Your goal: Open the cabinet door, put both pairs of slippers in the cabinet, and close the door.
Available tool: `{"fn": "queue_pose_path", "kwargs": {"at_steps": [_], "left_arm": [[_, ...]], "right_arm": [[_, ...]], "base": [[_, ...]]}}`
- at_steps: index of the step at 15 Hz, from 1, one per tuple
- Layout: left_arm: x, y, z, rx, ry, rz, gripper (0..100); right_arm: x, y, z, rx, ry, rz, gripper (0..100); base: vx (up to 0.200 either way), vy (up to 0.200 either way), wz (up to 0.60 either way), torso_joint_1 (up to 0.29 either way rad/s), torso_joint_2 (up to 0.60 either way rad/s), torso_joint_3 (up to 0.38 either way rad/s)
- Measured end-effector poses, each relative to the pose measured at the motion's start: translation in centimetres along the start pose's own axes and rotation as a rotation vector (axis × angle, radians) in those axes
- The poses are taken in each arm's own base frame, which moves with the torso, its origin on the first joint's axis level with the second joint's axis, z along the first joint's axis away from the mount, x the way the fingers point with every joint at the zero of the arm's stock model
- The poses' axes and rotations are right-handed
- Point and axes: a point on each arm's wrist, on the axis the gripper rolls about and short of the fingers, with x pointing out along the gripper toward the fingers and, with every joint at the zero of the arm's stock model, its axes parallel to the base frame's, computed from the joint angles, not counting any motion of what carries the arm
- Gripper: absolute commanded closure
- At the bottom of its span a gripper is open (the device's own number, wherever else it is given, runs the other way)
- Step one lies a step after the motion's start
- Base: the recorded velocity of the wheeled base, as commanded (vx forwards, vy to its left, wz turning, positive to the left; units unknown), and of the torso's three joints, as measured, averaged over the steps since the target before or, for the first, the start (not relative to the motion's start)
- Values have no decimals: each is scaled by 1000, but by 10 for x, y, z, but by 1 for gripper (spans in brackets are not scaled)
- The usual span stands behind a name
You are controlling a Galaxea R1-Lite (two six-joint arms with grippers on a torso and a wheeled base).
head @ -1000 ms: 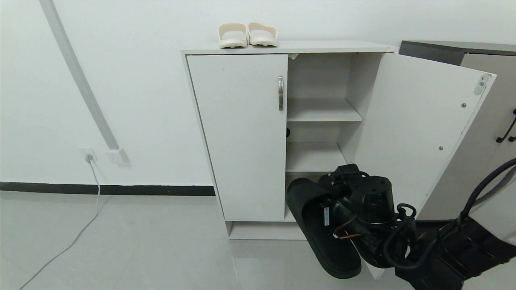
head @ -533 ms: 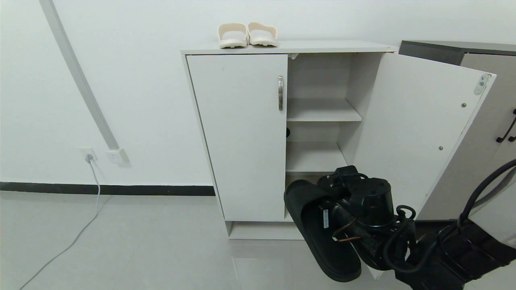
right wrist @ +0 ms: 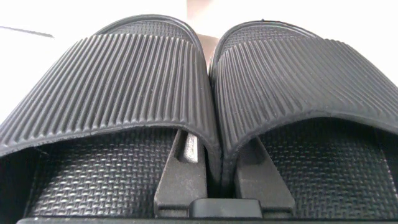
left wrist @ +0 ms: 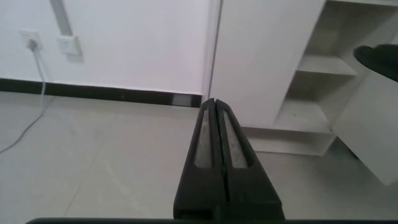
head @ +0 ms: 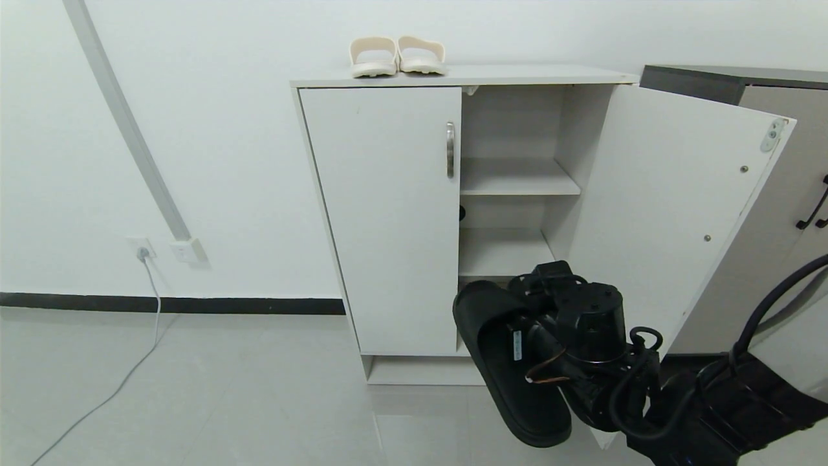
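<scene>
So far the door [head: 666, 213] is open; my right pincer [right wrist: 219, 171] pinches black slippers [head: 511, 362], shelves [head: 511, 252] just ahead, beige pair [head: 397, 56] high above, unstowed.

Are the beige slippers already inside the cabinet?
No, the beige slippers sit side by side on top of the cabinet.

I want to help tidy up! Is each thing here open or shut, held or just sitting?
Right cabinet door: open.
Left cabinet door: shut.
Black slippers: held by the right pincer, low in front of the open side.
Cream slippers: sitting on the cabinet.
Left pincer: shut, empty.
</scene>
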Motion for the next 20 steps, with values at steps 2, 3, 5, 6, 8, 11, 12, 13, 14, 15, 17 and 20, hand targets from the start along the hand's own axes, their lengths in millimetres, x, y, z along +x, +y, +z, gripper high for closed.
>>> {"fn": "queue_pose_path", "kwargs": {"at_steps": [2,3,5,6,8,11,12,13,14,15,17,20], "left_arm": [[0,0,0,-3,1,-1,100],[0,0,0,-3,1,-2,100],[0,0,0,-4,0,-2,100],[0,0,0,-5,0,-2,100],[0,0,0,-4,0,-2,100],[0,0,0,-5,1,-2,100],[0,0,0,-6,1,-2,100],[0,0,0,-6,2,-3,100],[0,0,0,-6,1,-3,100],[0,0,0,-7,1,-3,100],[0,0,0,-8,2,-2,100],[0,0,0,-10,2,-3,100]], "right_arm": [[9,6,9,21,-44,-64,100],[16,10,16,35,-65,-87,100],[29,13,24,43,-44,-130,100],[35,14,28,66,-34,-148,100],[47,14,37,132,3,-226,100],[55,14,43,171,-12,-260,100],[56,14,43,171,-12,-264,100],[58,14,43,171,-13,-267,100],[58,16,41,167,-8,-263,100],[58,16,40,166,-7,-264,100],[61,16,34,155,8,-267,100],[70,10,22,143,33,-293,100]], "base": [[0,0,0,0,0,0],[0,0,0,0,0,0],[0,0,0,0,0,0],[0,-200,0,-2,2,-2],[0,-200,0,0,2,2],[0,-200,0,2,-1,2],[0,0,0,0,0,0],[0,0,0,0,0,0],[0,0,0,0,0,0],[0,0,0,0,0,0],[0,0,0,0,0,0],[0,0,0,0,0,0]]}}
